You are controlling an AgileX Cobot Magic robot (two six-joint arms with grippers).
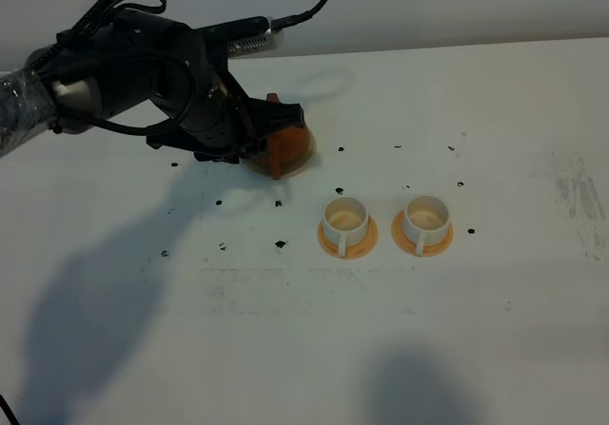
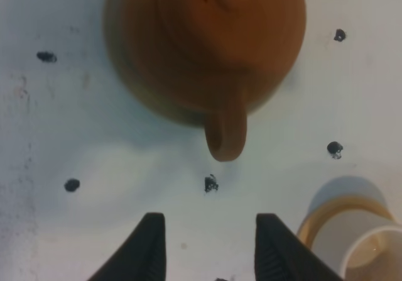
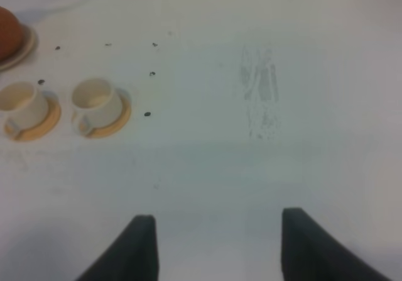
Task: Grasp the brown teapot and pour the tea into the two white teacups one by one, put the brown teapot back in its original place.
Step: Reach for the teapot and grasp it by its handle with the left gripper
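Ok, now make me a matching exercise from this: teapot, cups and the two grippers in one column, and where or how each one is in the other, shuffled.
Column one
1. teapot
2. cups
3. left gripper
4. right gripper

Column two
A. on orange saucers
B. open, over bare table, far from the cups
C. open, aimed at the handle, not touching it
D. on the cream saucer

Pairs: 1-D, 2-A, 3-C, 4-B
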